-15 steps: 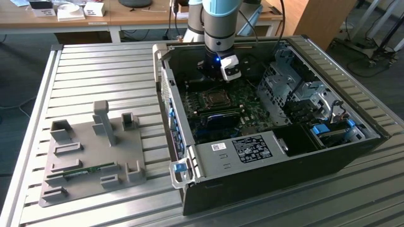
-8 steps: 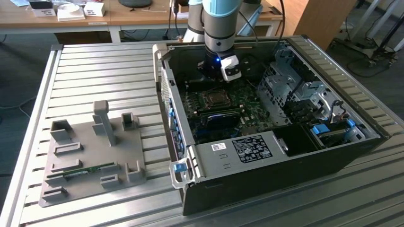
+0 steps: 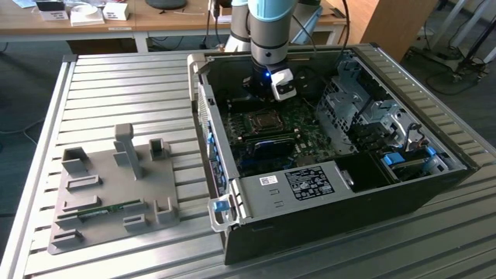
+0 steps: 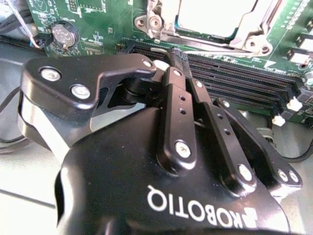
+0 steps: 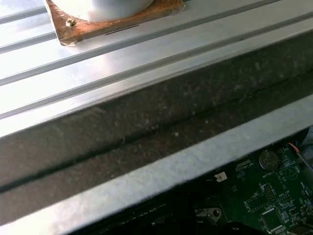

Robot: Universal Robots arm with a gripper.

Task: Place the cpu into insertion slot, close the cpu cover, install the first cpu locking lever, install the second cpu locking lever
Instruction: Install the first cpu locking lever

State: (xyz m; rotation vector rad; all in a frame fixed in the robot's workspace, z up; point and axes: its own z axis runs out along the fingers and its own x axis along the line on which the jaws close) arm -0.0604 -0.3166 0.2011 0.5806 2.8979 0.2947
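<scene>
In the exterior view my gripper [image 3: 259, 93] hangs inside the open computer case [image 3: 434, 174], over the far end of the green motherboard [image 3: 306, 136], just beyond the insertion slot [image 3: 263, 121]. In the second wrist view the gripper [image 4: 177, 55] has its black fingers [image 4: 178, 103] pressed together with nothing between them, their tips over the long black memory slots [image 4: 244, 85]. Past the tips, the silvery cpu [image 4: 215, 13] lies in the slot. The metal cpu cover [image 4: 159, 22] frames it. I cannot make out the locking levers.
The case lies on its side on a slatted aluminium table [image 3: 124, 93]. A grey fixture block [image 3: 116, 186] with a memory stick sits at the exterior view's left. Drive cages [image 3: 364, 110] and a white-labelled grey box [image 3: 306, 183] crowd the case. The case wall [image 5: 146, 132] rises close by.
</scene>
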